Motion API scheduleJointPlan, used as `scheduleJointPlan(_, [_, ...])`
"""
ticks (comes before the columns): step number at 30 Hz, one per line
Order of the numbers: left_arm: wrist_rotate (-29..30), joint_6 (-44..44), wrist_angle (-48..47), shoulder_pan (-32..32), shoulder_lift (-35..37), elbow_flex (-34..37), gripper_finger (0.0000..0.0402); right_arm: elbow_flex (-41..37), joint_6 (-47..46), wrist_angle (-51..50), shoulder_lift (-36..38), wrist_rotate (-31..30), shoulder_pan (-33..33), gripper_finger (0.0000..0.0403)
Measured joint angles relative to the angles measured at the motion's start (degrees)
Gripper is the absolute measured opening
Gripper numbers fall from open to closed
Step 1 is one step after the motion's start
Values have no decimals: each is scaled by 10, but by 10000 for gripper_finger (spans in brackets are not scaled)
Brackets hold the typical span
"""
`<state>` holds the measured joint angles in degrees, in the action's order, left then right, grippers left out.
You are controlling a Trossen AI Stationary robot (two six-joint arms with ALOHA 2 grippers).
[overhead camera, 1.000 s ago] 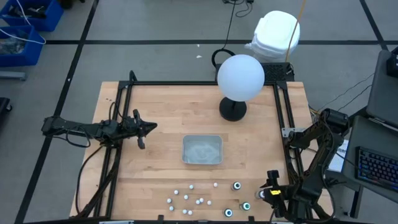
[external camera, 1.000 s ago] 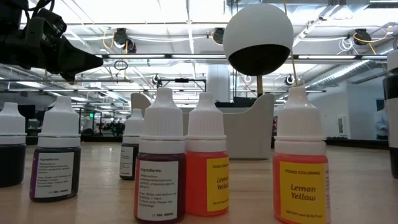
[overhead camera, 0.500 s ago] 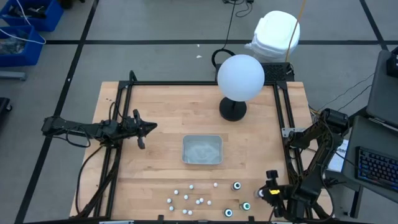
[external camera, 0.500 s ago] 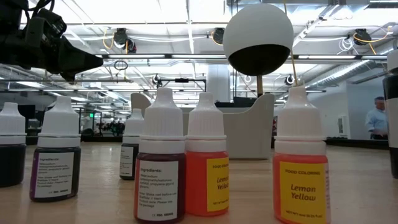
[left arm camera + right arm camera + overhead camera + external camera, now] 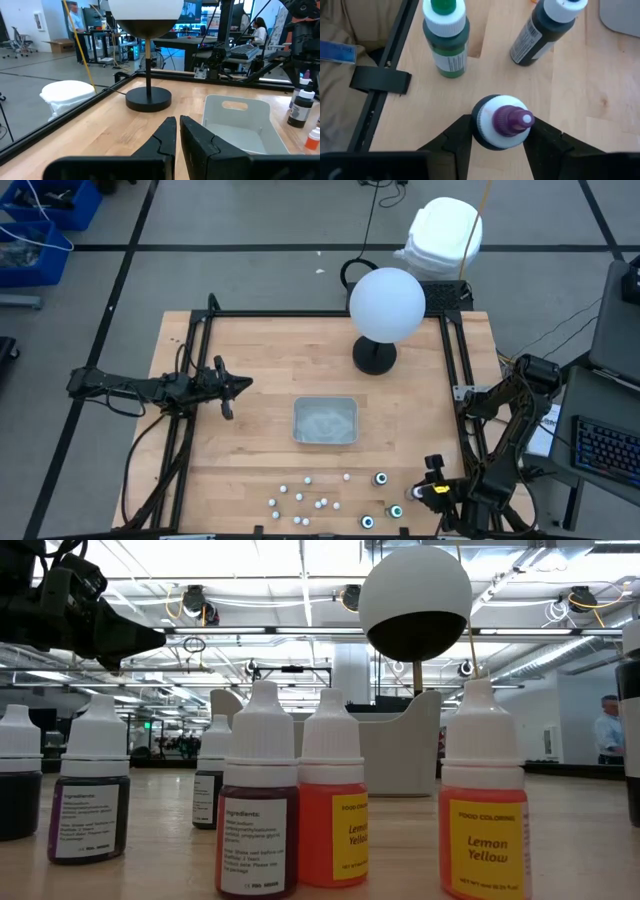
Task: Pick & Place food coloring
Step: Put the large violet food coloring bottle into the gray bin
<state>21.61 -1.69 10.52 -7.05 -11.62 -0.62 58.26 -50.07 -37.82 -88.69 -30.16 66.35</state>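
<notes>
My right gripper has crept a little further in along the table's near right edge and pinched onto the purple-tipped bottle, which stands upright on the wood just beside the green bottle. My left gripper waits clenched and empty, left of the clear tray. I judge the job barely begun: the tray looks empty, and the small bottles all stand along the near edge.

Pale, matt wood table; smooth plastic bottles with paper labels; frosted plastic tray; matt black gripper fingers.
</notes>
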Motion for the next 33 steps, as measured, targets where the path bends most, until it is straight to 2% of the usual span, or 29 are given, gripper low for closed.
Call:
scheduleJointPlan(8, [0,0,0,0,0,0,33,0,4,-52,25,1,-24,138])
scheduleJointPlan(16, [0,-1,0,0,0,0,33,15,25,-152,110,-5,-72,138])
scheduleJointPlan(20, [0,-1,0,0,0,0,33,53,63,-200,146,-13,-108,138])
scheduleJointPlan(23, [0,-3,0,0,0,0,33,100,137,-208,158,-32,-144,138])
scheduleJointPlan(27, [0,-14,0,0,0,0,33,168,295,-156,150,-60,-214,137])
scheduleJointPlan(30, [0,-16,0,0,0,0,33,205,418,-84,129,-56,-273,137])
scheduleJointPlan(33, [0,-21,0,0,0,0,33,232,512,-22,100,1,-341,137])
